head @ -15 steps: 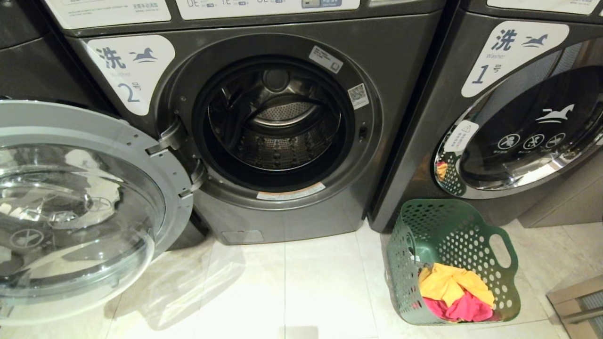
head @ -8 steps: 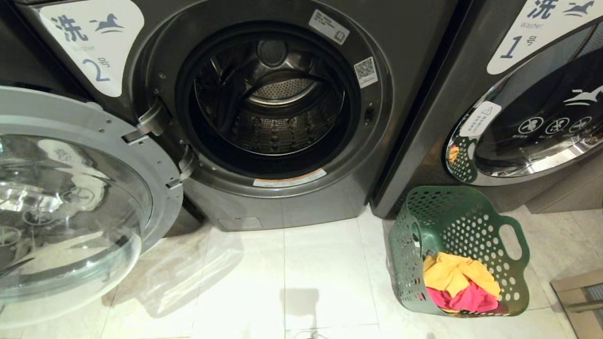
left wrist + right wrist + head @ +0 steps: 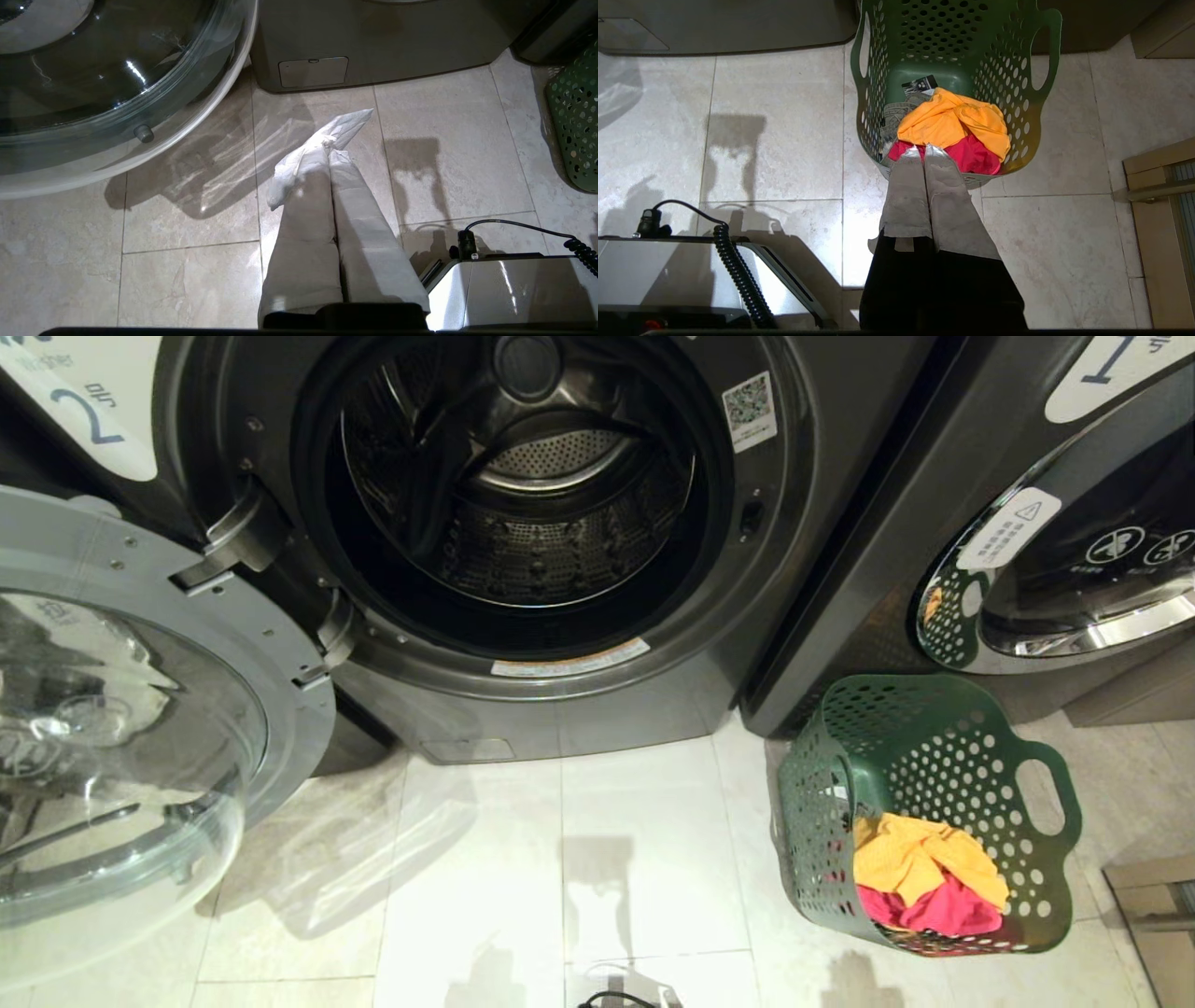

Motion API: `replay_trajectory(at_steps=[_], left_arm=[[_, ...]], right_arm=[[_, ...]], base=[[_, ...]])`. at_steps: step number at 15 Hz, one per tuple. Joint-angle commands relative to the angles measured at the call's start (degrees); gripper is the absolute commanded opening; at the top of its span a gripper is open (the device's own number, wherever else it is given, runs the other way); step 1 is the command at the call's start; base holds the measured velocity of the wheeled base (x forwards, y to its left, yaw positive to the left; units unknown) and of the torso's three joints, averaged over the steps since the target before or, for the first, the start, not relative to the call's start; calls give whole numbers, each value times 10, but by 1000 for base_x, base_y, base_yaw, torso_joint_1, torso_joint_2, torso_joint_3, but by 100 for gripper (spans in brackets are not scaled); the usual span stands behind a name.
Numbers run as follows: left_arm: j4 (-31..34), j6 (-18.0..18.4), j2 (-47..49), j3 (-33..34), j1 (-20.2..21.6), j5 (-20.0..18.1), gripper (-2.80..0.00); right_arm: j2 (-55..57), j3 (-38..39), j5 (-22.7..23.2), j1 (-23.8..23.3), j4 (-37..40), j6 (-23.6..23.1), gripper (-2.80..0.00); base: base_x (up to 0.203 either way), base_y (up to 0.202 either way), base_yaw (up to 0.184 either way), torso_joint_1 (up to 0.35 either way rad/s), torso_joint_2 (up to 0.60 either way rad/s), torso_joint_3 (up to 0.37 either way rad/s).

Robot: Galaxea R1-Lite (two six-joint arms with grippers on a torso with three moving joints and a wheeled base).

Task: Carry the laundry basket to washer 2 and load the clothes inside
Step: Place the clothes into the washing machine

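Washer 2 (image 3: 579,709) is cut off at the top of the head view, its label (image 3: 70,411) showing only the numeral. Its open door (image 3: 121,728) runs past the left edge. Washer 1 (image 3: 934,523) is cropped at right. In the basket (image 3: 934,756), clothes (image 3: 924,882) under the yellow and pink pieces stay hidden. Neither gripper appears in the head view.

Laundry basket (image 3: 934,784) right of washer 2 (image 3: 653,700)
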Motion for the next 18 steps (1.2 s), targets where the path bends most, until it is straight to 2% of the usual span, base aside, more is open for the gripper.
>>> replay_trajectory(at_steps=[1,9,10,12,13,15,18], left_arm=[[0,0,1,0,0,0,-280],[1,-12,1,0,0,2,-280],[0,-12,1,0,0,3,-280],[0,-12,1,0,0,3,-280],[-1,-11,1,0,0,4,-280],[-1,-11,1,0,0,3,-280],[0,-19,1,0,0,4,-280]], right_arm=[[0,0,0,0,0,-1,-280],[0,-1,-3,0,2,-7,-280],[0,-11,-7,0,2,-9,-280],[23,-87,-11,0,22,-12,-280],[58,-139,-12,-1,39,-7,-280],[189,-248,-14,-6,76,34,-280],[429,-337,-20,-10,113,109,-280]], base=[[0,0,0,2,2,-200],[0,0,0,1,2,-50],[0,0,0,0,0,0],[0,0,0,0,0,0],[0,0,0,0,0,0],[0,0,0,0,0,0],[0,0,0,0,0,0]])
